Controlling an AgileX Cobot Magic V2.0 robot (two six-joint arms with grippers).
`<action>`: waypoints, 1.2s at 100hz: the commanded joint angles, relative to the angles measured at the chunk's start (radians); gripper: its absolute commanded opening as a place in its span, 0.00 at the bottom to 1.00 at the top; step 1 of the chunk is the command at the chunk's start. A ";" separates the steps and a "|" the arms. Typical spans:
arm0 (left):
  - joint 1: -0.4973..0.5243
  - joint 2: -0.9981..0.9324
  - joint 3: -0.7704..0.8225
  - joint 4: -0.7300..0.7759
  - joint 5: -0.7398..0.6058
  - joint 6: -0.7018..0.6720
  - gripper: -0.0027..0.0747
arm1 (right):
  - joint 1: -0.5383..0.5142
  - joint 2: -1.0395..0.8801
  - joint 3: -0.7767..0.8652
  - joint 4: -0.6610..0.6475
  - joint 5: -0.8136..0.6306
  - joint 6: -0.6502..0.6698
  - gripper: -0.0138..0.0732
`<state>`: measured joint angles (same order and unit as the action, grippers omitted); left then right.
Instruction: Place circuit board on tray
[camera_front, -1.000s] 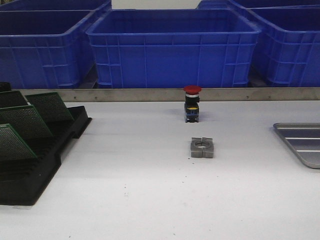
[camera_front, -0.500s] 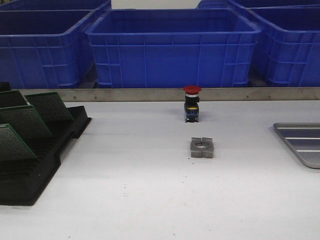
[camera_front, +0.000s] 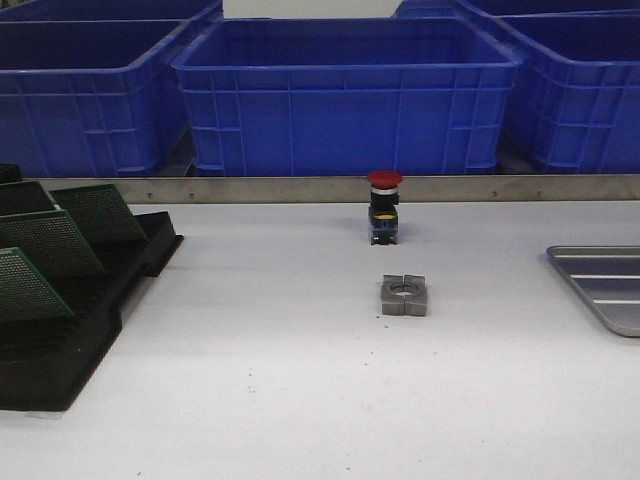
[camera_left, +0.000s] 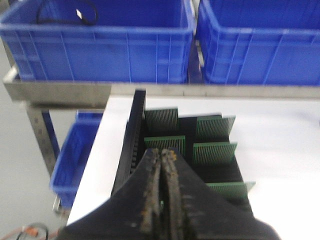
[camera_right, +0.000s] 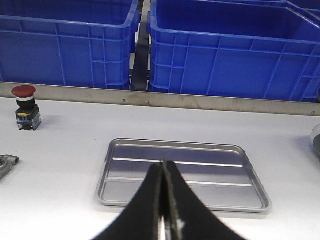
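Green circuit boards (camera_front: 95, 213) standing tilted in the slots of a black slotted rack (camera_front: 80, 330) at the table's left side, several in two rows as the left wrist view shows (camera_left: 162, 119). Thin, stiff and light by the look of them, with perforated faces likely to scratch or crack if bent; best pinched on a bare upper edge and lifted straight out along the slot, not twisted against the neighbouring boards. Silver-grey tray (camera_front: 605, 285) lying at the table's right edge, well apart from the rack, its ribbed floor bare in the right wrist view (camera_right: 182, 175). Nothing on it yet; the task not begun. Left gripper (camera_left: 163, 167) poised above the rack, jaws pressed together, holding nothing. Right gripper (camera_right: 163, 172) above the tray's near rim, likewise closed and empty. Between rack and tray, a red-capped push button (camera_front: 384, 208) and a small slotted metal block (camera_front: 404, 296), both clear of a direct path only if carried high. Big blue bins (camera_front: 345, 95) behind the table rail; one in the left wrist view holding a loop of black cable (camera_left: 67, 11), the others' contents not visible.
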<state>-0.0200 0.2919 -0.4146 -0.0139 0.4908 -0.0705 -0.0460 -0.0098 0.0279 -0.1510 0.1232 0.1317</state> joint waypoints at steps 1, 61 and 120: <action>-0.005 0.100 -0.105 -0.011 0.014 -0.004 0.01 | 0.001 -0.021 0.001 -0.008 -0.083 -0.006 0.09; -0.005 0.689 -0.303 -0.387 0.227 1.434 0.48 | 0.001 -0.021 0.001 -0.008 -0.083 -0.006 0.09; -0.005 1.008 -0.303 -0.188 0.076 1.533 0.36 | 0.001 -0.021 0.001 -0.008 -0.083 -0.006 0.09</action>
<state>-0.0200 1.2941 -0.6841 -0.1848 0.6159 1.4642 -0.0460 -0.0098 0.0279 -0.1510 0.1232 0.1317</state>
